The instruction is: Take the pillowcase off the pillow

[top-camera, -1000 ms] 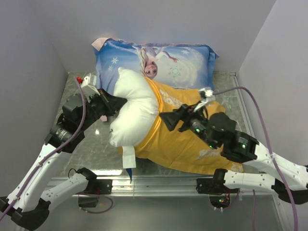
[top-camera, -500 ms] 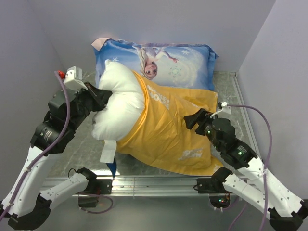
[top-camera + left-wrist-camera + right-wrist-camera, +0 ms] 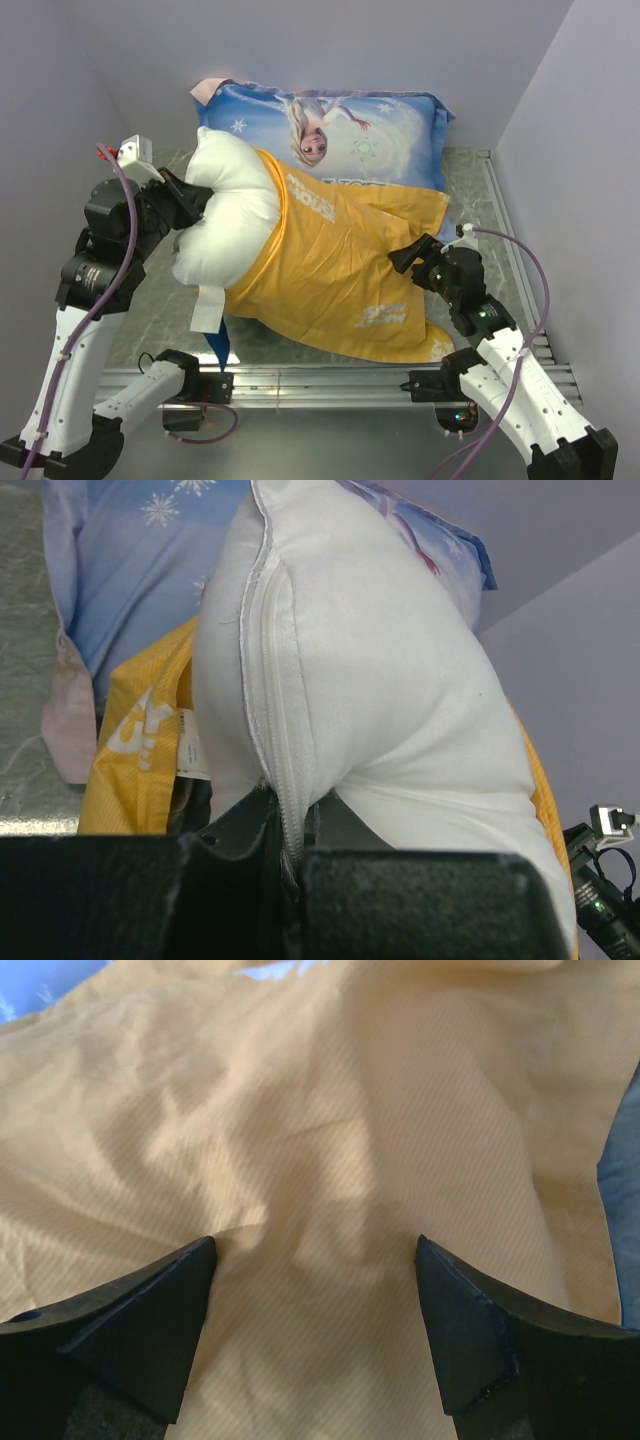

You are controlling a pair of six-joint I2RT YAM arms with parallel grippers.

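The white pillow [image 3: 228,215] sticks halfway out of the yellow-orange pillowcase [image 3: 345,270], which lies flat across the table with white lettering on top. My left gripper [image 3: 192,205] is shut on the pillow's zippered seam [image 3: 283,780] at the pillow's left end. A white tag [image 3: 207,308] hangs from the pillow's near edge. My right gripper [image 3: 407,258] hovers open just above the yellow-orange cloth [image 3: 320,1160] near its right side, holding nothing.
A light blue Elsa-print pillow [image 3: 330,130] leans against the back wall behind the pillowcase. Grey walls close in on the left, back and right. A metal rail [image 3: 320,380] runs along the near table edge.
My left gripper has pulled the pillow up and to the left, and the pillowcase has moved along with it. My right gripper stayed open and moved down and to the right.
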